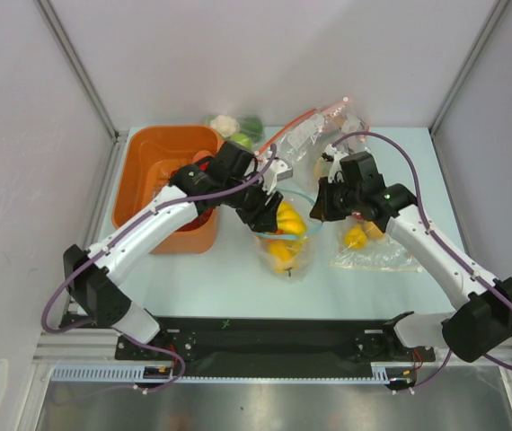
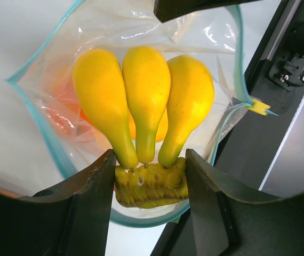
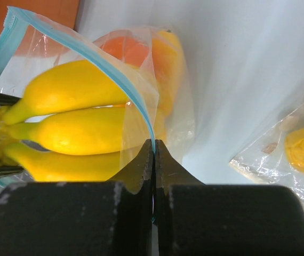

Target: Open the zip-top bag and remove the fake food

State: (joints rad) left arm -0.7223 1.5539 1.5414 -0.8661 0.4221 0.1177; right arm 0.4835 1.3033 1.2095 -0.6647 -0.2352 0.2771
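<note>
zip-top bag (image 2: 141,26): lying crinkled, teal-blue mouth gaping open
banana bunch (image 2: 146,101): sitting at the mouth, stem pointing outward
orange (image 3: 128,50): resting deeper inside

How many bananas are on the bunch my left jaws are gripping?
3, side by side in the mouth of the zip-top bag: left banana, middle banana, right banana, stems joined between the jaws of the left gripper. Another behind could be hidden.

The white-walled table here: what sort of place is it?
Probably a robot test bench in a lab: left arm and right arm bolted at the table edge, plain white walls, and toy bananas in a clear bag.
</note>
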